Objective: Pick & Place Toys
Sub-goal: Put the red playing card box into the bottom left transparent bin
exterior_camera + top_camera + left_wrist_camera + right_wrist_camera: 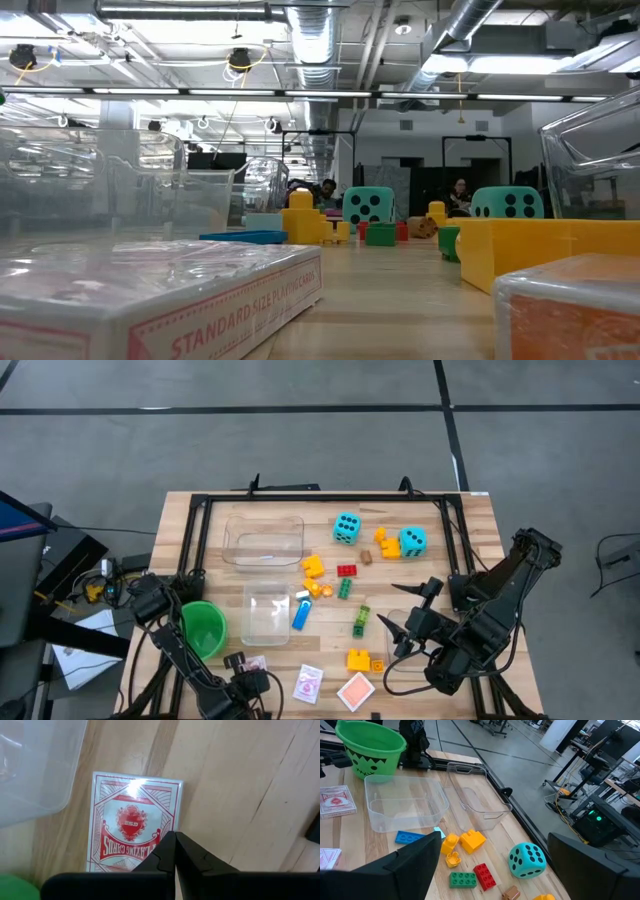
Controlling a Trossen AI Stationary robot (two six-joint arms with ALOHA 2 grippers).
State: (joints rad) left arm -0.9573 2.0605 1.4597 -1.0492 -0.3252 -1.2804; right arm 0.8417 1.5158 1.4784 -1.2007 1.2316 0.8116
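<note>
My left gripper (175,845) is shut and points steeply down at the near left of the table (238,660). Its tips stand at the long edge of a red-and-white card deck (131,825), which lies flat on the wood beside a clear bin (35,765). Two more decks (308,683) (356,690) lie flat at the near edge. Two cyan dice (347,527) (412,541) and small bricks (346,570) (301,613) (358,659) sit mid-table. My right gripper (410,610) hangs open, well above the table at the right, holding nothing (502,870). My left gripper comes at the card deck from above, slanting down, its shut fingertips (170,851) at the deck's long edge (176,822). Whether they touch the deck or hover just over it I cannot tell. The deck lies flat on the table.
Two clear bins (263,540) (266,612) stand left of centre, and a green cup (203,627) stands beside my left arm. A black frame (320,495) runs around the table. Bare wood lies between the decks and the bricks.
</note>
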